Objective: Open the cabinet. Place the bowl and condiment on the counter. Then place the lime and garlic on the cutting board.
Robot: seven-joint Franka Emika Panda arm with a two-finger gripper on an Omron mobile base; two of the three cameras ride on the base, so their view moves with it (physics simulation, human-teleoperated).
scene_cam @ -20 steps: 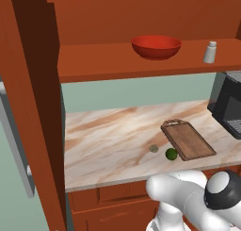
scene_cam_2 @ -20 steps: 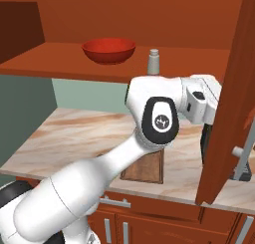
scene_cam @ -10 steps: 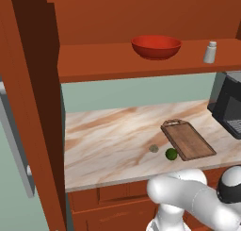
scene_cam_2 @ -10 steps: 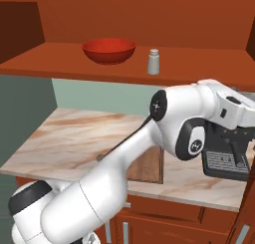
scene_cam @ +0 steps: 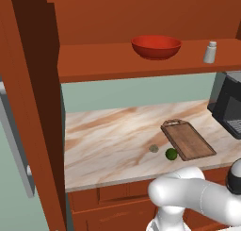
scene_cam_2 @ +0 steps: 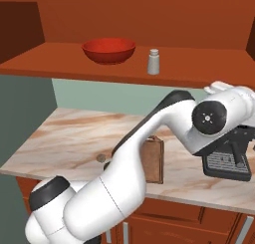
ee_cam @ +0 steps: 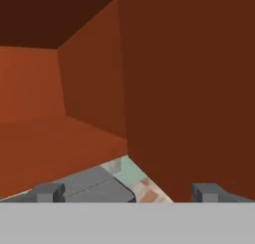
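Fingers (ee_cam: 127, 192) wide apart and empty, arm now swung further right, bowl (scene_cam: 156, 46) and condiment (scene_cam: 210, 52) unmoved on shelf

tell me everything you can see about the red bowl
The bowl is wide, shallow and glossy red, with a rounded body narrowing to a small base. It looks like glazed ceramic or plastic and appears empty. It sits upright on the wooden shelf of the open cabinet, above the counter. The small shaker bottle stands apart from it on the same shelf. Only the shelf touches it.
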